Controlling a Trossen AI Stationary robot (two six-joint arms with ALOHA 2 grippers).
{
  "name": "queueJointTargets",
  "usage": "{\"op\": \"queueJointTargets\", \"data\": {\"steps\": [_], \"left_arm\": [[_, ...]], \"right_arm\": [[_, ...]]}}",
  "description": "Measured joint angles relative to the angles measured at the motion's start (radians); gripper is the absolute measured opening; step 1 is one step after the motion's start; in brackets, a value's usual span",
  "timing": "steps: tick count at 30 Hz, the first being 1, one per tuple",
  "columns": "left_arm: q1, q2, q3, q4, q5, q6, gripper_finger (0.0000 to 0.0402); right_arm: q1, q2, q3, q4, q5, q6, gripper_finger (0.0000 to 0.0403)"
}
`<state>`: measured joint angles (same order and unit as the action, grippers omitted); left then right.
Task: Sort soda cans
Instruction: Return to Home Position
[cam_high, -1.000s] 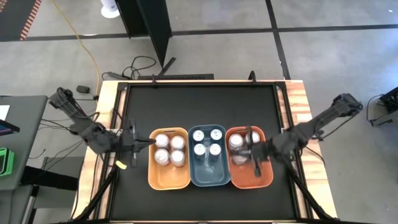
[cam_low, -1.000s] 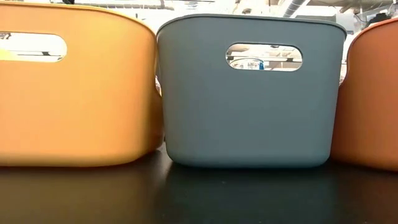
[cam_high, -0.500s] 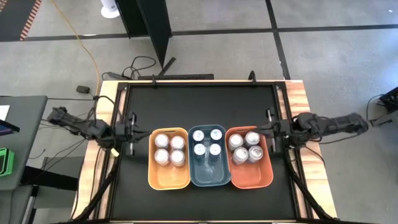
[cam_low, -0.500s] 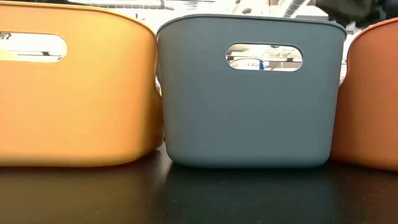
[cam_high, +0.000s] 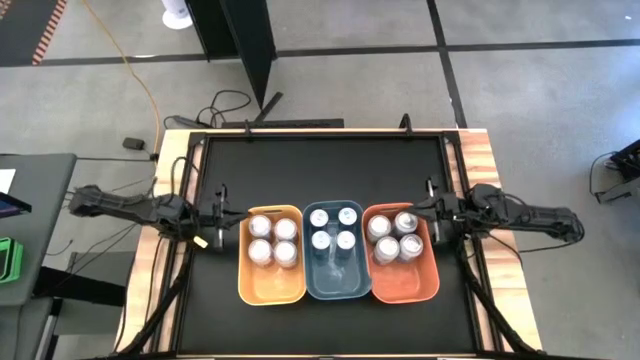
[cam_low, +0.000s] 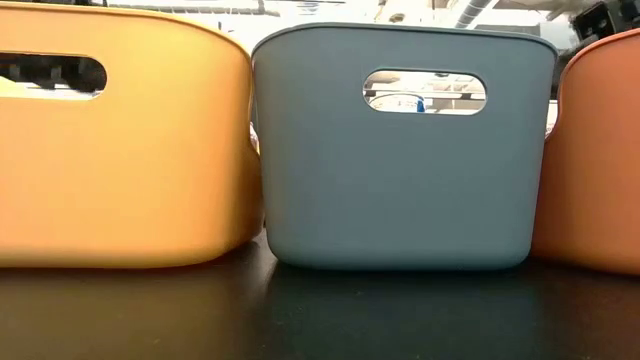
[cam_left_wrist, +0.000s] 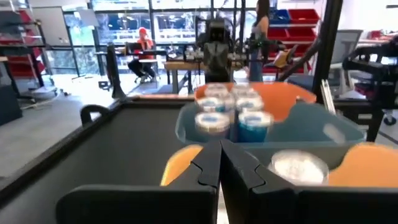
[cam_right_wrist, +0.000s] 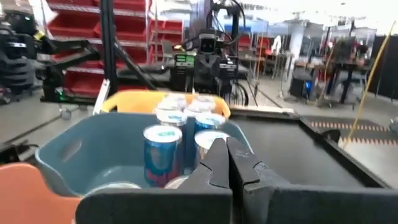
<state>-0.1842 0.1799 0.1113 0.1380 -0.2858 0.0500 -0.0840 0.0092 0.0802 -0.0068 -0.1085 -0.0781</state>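
Note:
Several soda cans with silver tops stand upright in three bins set side by side: an orange bin (cam_high: 271, 285), a blue bin (cam_high: 337, 280) and a red-orange bin (cam_high: 404, 281). Four cans are in the orange bin, another (cam_high: 346, 240) four in the blue bin, and four more in the red-orange bin. My left gripper (cam_high: 215, 213) is shut and empty, left of the orange bin. My right gripper (cam_high: 430, 207) is shut and empty, by the red-orange bin's far right corner. The wrist views show each gripper's fingers closed together: left gripper (cam_left_wrist: 220, 146), right gripper (cam_right_wrist: 225, 144).
The bins fill the table's middle and block the low view: orange bin (cam_low: 120, 140), blue bin (cam_low: 400, 170), red-orange bin (cam_low: 600, 150). Black table surface (cam_high: 320, 170) lies beyond the bins. People and shelves show in the room behind.
My right gripper has left the space over the red-orange bin and drawn back toward the table's right edge. My left gripper has shifted a little toward the far edge beside the orange bin. Both arms have stretched out level. The cans and bins have stayed put.

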Motion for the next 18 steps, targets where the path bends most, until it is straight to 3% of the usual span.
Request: {"op": "queueJointTargets", "data": {"steps": [4,13,18], "left_arm": [[0.021,0.003,-0.099,0.133,0.028,-0.005,0.0],[0.074,-0.036,-0.1,0.055,0.083,0.029,0.0],[0.092,-0.131,-0.101,0.011,0.128,0.065,0.0]], "right_arm": [[-0.01,-0.007,0.001,-0.043,-0.003,0.004,0.0],[-0.016,-0.007,-0.006,-0.111,-0.042,-0.016,0.0],[-0.019,-0.007,-0.006,-0.119,-0.056,-0.031,0.0]]}}
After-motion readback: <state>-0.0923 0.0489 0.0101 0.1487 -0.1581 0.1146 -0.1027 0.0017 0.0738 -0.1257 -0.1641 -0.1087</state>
